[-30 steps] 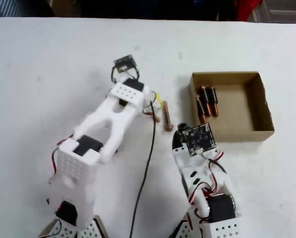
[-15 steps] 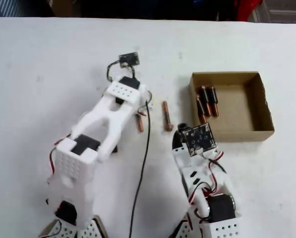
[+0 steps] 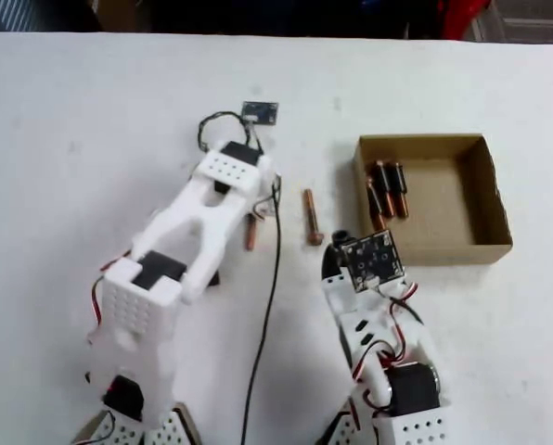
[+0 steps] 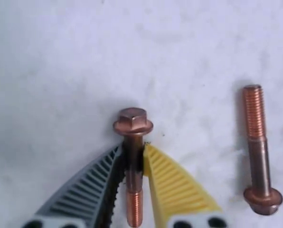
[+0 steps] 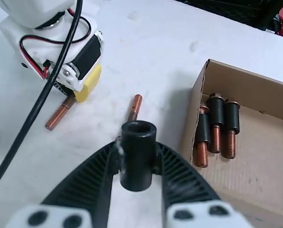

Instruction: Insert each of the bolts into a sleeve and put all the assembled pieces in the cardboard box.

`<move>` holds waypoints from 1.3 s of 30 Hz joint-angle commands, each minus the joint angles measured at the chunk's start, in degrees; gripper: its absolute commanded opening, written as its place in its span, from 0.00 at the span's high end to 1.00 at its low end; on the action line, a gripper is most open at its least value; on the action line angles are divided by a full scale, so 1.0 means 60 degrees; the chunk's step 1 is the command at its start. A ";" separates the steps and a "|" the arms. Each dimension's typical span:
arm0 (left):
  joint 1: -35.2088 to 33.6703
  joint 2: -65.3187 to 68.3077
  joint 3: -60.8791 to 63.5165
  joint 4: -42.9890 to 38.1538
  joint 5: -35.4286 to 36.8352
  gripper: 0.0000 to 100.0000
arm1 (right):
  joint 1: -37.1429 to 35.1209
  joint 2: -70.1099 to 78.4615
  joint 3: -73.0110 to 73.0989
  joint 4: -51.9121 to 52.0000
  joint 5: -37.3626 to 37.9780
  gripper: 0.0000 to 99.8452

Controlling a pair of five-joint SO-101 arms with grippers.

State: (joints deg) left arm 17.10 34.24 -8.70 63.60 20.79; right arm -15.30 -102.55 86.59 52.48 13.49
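Bolt (image 4: 133, 122) was clamped in the left pincer (image 4: 133, 151), sleeve (image 5: 138, 137) in the right pincer (image 5: 137, 151).
Pinched only near its head, the bolt looked liable to swivel and miss the bore.

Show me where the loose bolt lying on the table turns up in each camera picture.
High view: the loose bolt lies between the held bolt and the box.
Left wrist view: it lies beside the held bolt in the left end effector.
Right wrist view: its threaded end pokes out behind the sleeve in the right end effector.
Shared landmark: the held bolt, near it in all three.
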 commanded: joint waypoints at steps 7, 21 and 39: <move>-0.0007 -0.0051 -0.0264 0.0234 -0.0088 0.86 | -0.0022 -0.0095 -0.0103 -0.0227 -0.0029 0.97; -0.0051 -0.0110 -0.0308 0.0220 -0.0982 0.98 | -0.0037 -0.0095 0.0029 -0.0271 -0.0029 0.97; 0.0183 -0.3114 -0.1260 0.2813 -0.1612 0.98 | -0.0564 -0.0095 0.0161 -0.0696 -0.0029 0.97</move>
State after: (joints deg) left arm 17.63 23.52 -13.36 79.34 12.35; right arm -18.29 -102.55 87.56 50.81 13.49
